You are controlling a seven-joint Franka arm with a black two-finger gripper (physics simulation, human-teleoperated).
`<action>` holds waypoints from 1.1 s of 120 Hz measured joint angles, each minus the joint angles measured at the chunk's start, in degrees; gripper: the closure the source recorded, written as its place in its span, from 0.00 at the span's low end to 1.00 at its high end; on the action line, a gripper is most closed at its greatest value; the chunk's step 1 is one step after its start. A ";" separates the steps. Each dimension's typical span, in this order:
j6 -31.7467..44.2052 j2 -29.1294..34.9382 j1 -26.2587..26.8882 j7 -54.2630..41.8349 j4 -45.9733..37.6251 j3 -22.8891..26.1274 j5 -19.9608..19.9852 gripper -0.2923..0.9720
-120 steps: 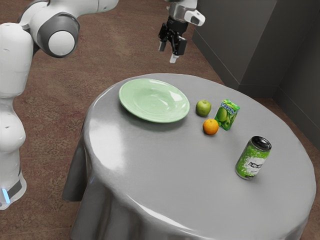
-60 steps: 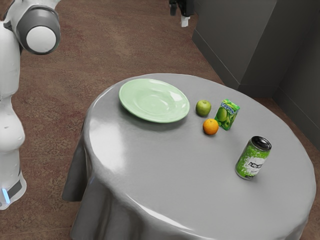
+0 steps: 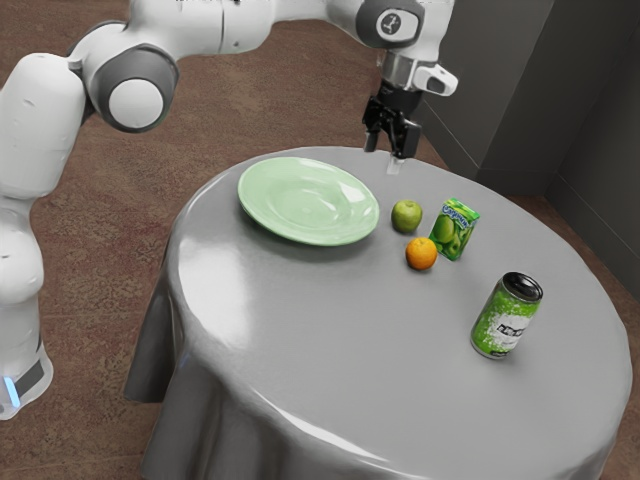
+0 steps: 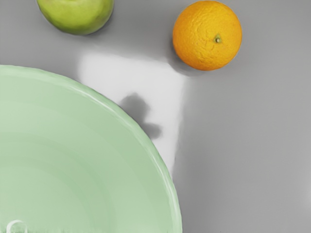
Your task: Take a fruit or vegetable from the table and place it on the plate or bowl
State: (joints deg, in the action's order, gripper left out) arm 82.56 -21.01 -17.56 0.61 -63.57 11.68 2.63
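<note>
Item one, the apple (image 3: 406, 215): small, round, evenly green, with a smooth skin. It sits upright on the grey draped surface (image 3: 350, 340), just off the plate's rim toward the exterior view's right, apart from the rim.

Item two, the orange (image 3: 421, 253): round, bright orange with a pitted skin. In the wrist view its small stem scar (image 4: 217, 39) shows facing up. It lies a little farther from the plate than the apple, toward the exterior view's lower right. It is close to the apple but not touching it.

The plate (image 3: 308, 200) is pale green, wide and shallow, with nothing on it. In the wrist view its rim (image 4: 146, 141) curves past both the apple (image 4: 76, 14) and the orange (image 4: 207, 35), with bare surface between.

The pincer (image 3: 387, 155) is black and points downward. It hangs in the air past the plate's rim on the exterior view's right, toward the far edge of the surface. Its fingers stand apart with nothing between them. The apple lies on the surface below it and slightly nearer the camera. The orange lies farther out, beyond the apple. Neither fruit touches the pincer. In the wrist view a dark shadow (image 4: 141, 114) falls on the surface between the plate's rim and the fruit.

Other items: a green juice carton (image 3: 454, 228) stands upright just beyond the orange as seen from the plate. A green can (image 3: 506, 316) stands upright well apart from the plate, toward the exterior view's lower right.
</note>
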 joint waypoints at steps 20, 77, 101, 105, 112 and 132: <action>2.28 -0.11 2.01 0.85 -4.03 0.06 -0.34 0.23; 7.64 -3.47 8.78 8.72 -4.71 0.17 -0.63 0.24; 9.33 -5.57 8.73 12.20 -4.72 0.12 -0.94 0.24; 9.68 -5.89 8.65 12.66 -4.70 0.11 -1.20 0.24; 10.42 -6.33 8.48 13.41 -4.68 0.11 -1.84 0.23; 12.76 -7.74 7.75 15.14 -3.59 0.02 -3.08 0.23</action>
State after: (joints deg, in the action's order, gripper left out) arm 95.33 -28.75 -9.81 15.76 -67.16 11.69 -0.45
